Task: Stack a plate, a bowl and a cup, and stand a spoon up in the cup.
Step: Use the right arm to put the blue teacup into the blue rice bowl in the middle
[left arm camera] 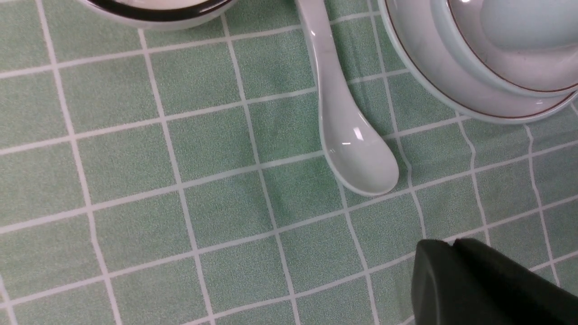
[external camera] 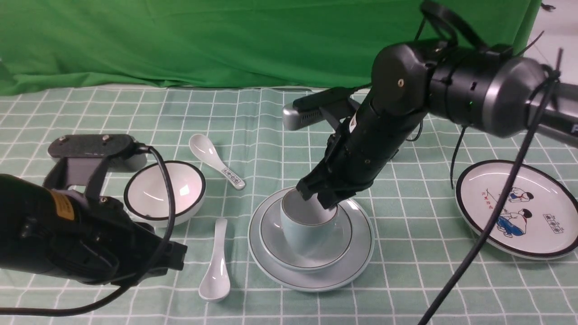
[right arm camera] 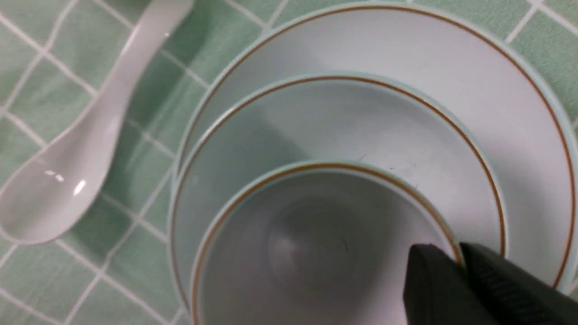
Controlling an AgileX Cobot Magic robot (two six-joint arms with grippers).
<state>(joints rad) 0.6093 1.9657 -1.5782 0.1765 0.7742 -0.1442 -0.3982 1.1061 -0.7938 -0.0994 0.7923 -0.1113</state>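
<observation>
While the spoon (external camera: 216,266) lies flat on the cloth (external camera: 406,289) just left of the plate (external camera: 356,253), its long axis runs near to far. The scoop end is toward the robot, hollow side up, and the handle points away.

The plate sits front centre with the bowl (external camera: 271,237) on it. The cup (external camera: 307,230) stands in the bowl, mouth up.

The right arm comes in from the right, its forearm slanting down and leftward to the cup. The right gripper (external camera: 323,198) is clamped on the cup's far-right rim. In the right wrist view, one finger is inside the rim and the other outside.

The left arm lies low at front left, pointing right. The left gripper (external camera: 179,258) is closed on nothing, with its tips near the spoon's scoop but apart from it.
</observation>
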